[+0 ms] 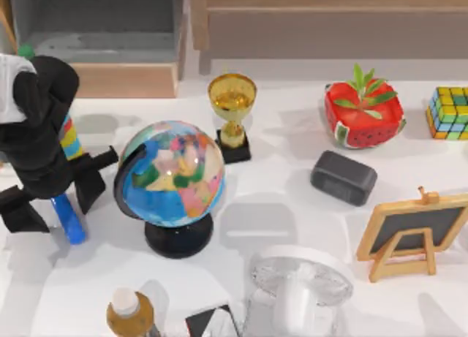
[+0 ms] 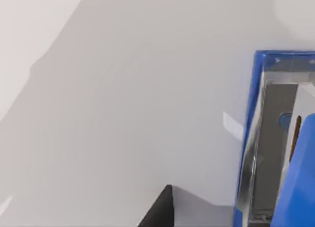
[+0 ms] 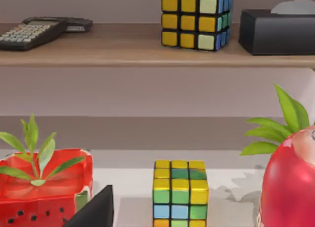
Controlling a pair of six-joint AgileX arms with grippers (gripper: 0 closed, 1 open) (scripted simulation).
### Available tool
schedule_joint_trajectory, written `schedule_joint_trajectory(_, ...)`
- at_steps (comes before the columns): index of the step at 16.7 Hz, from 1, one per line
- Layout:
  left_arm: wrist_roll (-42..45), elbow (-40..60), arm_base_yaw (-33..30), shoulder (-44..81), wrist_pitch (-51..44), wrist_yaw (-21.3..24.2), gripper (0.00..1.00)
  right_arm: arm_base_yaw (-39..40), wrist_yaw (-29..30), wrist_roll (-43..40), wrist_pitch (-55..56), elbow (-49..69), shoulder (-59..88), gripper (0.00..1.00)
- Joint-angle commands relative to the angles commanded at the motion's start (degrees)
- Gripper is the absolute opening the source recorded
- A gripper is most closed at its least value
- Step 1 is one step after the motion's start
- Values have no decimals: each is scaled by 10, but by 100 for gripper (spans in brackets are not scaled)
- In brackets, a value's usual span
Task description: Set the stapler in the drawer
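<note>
Top view shows you the left gripper (image 1: 51, 198) spread wide and straddling the stapler (image 1: 69, 218) at the table's left edge, fingers not yet closed, likely placed so because the drawer (image 1: 99, 41) sits open just behind it for a short lift.

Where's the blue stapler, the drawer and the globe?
stapler (image 1: 71, 221), top view, its blue end below the left gripper.
drawer (image 1: 124, 80), top view, the tan front panel.
globe (image 1: 174, 172), top view, middle of the ball.
</note>
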Motion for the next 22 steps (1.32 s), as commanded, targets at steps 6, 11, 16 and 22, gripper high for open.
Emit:
schedule_joint_trajectory(6, 0, 0, 0, 0, 0, 0, 0, 0, 0, 0, 0, 0, 0, 100)
schedule_joint_trajectory(11, 4, 4, 1, -12, -9, -3, 0, 0, 0, 0, 0, 0, 0, 100)
schedule_joint_trajectory(16, 3, 28, 1, -34, -62, -3, 0, 0, 0, 0, 0, 0, 0, 100)
schedule_joint_trajectory(22, 4, 34, 1, -40, -71, -3, 0, 0, 0, 0, 0, 0, 0, 100)
